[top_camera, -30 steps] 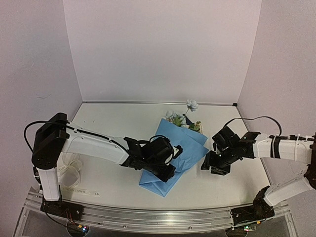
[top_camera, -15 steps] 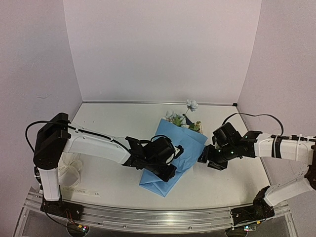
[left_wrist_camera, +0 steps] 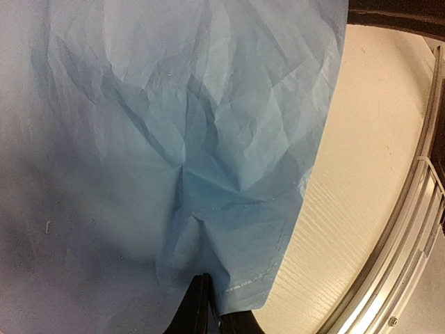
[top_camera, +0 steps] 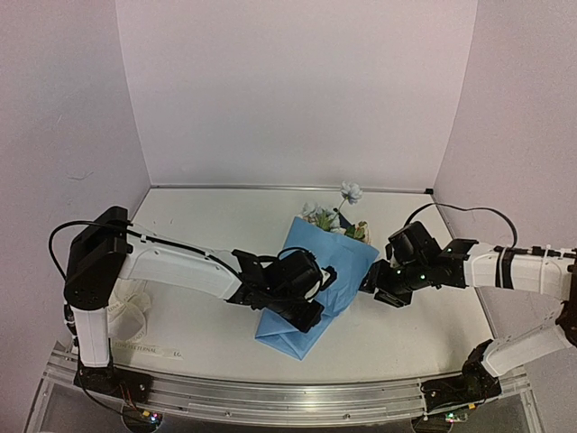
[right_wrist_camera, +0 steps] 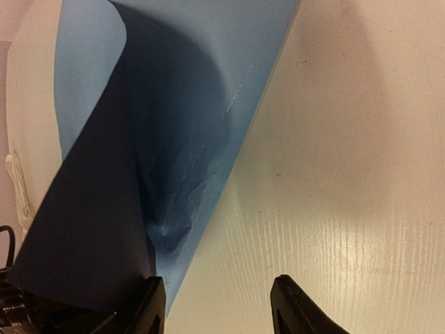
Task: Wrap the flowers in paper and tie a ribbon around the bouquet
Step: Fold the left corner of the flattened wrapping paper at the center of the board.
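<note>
1 sheet of blue paper (top_camera: pixel 347 262) lies folded over the flowers (top_camera: pixel 335 219) near the middle of the bench (top_camera: pixel 207 225). It narrows toward the near edge, and pale blooms and green leaves poke out at its wide far end.

The left tool (left_wrist_camera: pixel 212 313) sits at the narrow near part of the wrap. Its jaws are pressed together on a pinch of the paper's lower edge, and creases fan out from that spot. That grip likely anchors the cone so it cannot unroll or slide while the other side is worked.

The right tool (right_wrist_camera: pixel 219 306) is at the paper's right edge, low over the bench. Its 2 fingers stand roughly half apart with only bare bench between them, so it grips nothing. A loose flap rises just beside its left finger, showing the darker face. From this spot the tool looks set to catch that flap and fold it across.

The ribbon (top_camera: pixel 133 314) lies bunched well apart, by the left arm's base, so tying is not yet begun.
</note>
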Controlling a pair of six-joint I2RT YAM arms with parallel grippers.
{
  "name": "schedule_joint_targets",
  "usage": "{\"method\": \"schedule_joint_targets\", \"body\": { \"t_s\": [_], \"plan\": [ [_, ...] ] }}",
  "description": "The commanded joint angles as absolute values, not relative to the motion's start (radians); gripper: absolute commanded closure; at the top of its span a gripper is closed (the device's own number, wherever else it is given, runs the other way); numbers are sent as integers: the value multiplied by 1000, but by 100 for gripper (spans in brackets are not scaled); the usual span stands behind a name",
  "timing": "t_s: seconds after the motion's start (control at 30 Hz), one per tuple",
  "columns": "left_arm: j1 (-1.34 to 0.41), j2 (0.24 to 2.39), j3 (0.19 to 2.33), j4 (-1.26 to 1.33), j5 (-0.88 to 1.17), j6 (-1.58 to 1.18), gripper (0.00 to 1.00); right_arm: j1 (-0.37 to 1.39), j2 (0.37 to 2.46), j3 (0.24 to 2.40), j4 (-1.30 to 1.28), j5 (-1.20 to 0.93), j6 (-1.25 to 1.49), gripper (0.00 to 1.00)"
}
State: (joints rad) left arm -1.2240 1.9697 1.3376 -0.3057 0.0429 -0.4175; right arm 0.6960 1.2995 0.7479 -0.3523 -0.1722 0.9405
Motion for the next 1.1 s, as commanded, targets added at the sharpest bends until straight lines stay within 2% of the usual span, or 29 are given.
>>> {"method": "schedule_joint_targets", "body": {
  "t_s": [0.0,0.7,0.9,1.07],
  "plan": [
    [-1229,1979,1388,-303,46,-402,92,700,1237,733,-322,-157,949,47],
    [-1227,1986,1394,-297,43,-403,92,726,1172,720,-349,-150,932,46],
    [-1228,1977,1383,-290,43,-409,92,722,1236,738,-343,-135,936,46],
    [-1227,1974,1382,-293,43,-408,92,708,1322,775,-313,-135,939,52]
  ]
}}
